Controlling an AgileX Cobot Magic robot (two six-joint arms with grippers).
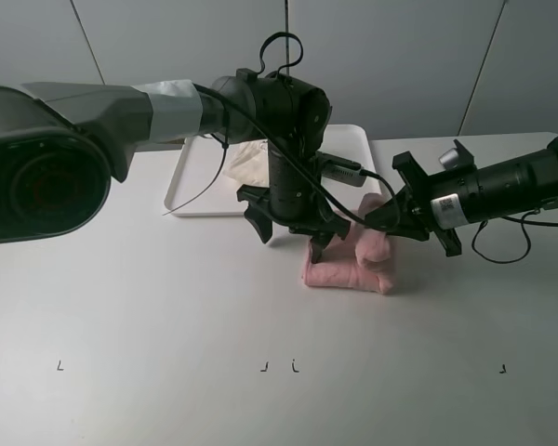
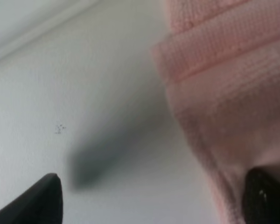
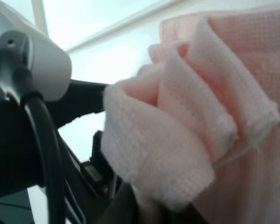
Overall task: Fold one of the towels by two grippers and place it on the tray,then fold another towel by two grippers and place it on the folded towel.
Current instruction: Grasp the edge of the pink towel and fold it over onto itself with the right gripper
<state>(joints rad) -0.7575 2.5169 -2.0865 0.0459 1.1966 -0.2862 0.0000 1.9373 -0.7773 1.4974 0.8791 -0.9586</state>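
The pink towel (image 1: 346, 268) lies bunched and partly folded on the table in front of the tray (image 1: 193, 182). My right gripper (image 1: 368, 219) is shut on its raised far-right corner; the right wrist view shows layered pink folds (image 3: 177, 140) pinched at the fingers. My left gripper (image 1: 288, 234) hangs open over the towel's left edge. In the left wrist view one fingertip (image 2: 37, 203) is over bare table and the other (image 2: 267, 198) is on the pink towel (image 2: 224, 84). The cream towel (image 1: 246, 158) rests on the tray, largely hidden behind the left arm.
The left arm's thick black wrist and cable (image 1: 279, 111) cross over the tray. The right arm (image 1: 502, 190) comes in from the right edge. Small black marks (image 1: 279, 366) line the table near its front edge.
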